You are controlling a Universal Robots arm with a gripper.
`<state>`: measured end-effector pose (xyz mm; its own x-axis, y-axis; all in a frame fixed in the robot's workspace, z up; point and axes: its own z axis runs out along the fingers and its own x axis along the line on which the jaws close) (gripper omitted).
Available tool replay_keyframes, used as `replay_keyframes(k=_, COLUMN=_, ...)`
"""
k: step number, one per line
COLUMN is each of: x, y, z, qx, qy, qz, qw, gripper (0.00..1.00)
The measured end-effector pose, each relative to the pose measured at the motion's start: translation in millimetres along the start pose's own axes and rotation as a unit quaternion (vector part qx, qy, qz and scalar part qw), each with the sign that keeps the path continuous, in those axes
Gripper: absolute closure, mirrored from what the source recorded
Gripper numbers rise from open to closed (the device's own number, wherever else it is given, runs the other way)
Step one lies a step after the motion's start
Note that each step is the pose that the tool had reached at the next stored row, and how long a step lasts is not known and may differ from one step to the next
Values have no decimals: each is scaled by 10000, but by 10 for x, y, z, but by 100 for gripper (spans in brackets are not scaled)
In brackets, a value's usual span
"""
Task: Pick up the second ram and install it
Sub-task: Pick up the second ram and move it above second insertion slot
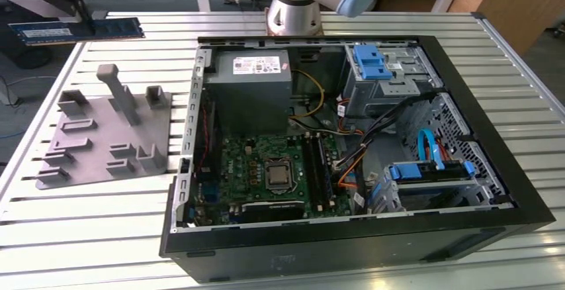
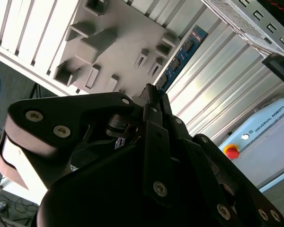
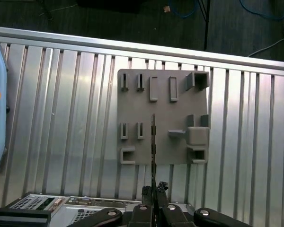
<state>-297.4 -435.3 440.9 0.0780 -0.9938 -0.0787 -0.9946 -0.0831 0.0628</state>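
The gripper (image 1: 86,20) was closed on the second ram (image 1: 115,28), pinching its flat faces a little off the middle of its length. It held the stick in the air above the far corner of the table (image 1: 88,237), at the exterior view's left and well apart from the open computer case (image 1: 494,191). The grey holder plate (image 1: 106,131) lay on the table below it, a little nearer.

The likeliest trouble seemed to be the stick turning or slipping between the fingers (image 2: 154,101), since only a narrow pinch held a long thin part. A tilted stick would not meet a slot squarely, and pressing it down that way could strain the stick or its contacts. The slots (image 1: 318,164) sat deep in the case on the green board (image 1: 256,171), close beside a bundle of cables (image 1: 353,157). A low or wide approach could therefore snag the wires or strike the case wall. Whether the slot latches stood open could not be told.

The stick looked thin, flat and narrow, dark blue-green, with a pale label (image 1: 44,33) towards its left end in the exterior view. It was held level. In the second wrist view its blue face (image 2: 182,54) carried a row of dark chips. In the first wrist view it showed edge-on as a thin dark line (image 3: 154,137) over the plate (image 3: 132,106).
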Motion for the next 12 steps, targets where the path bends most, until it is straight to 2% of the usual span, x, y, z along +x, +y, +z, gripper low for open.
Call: replay_keyframes(k=12, x=25, y=-324, z=-21, qx=-4, qy=0, qz=1, qw=10000, gripper=86)
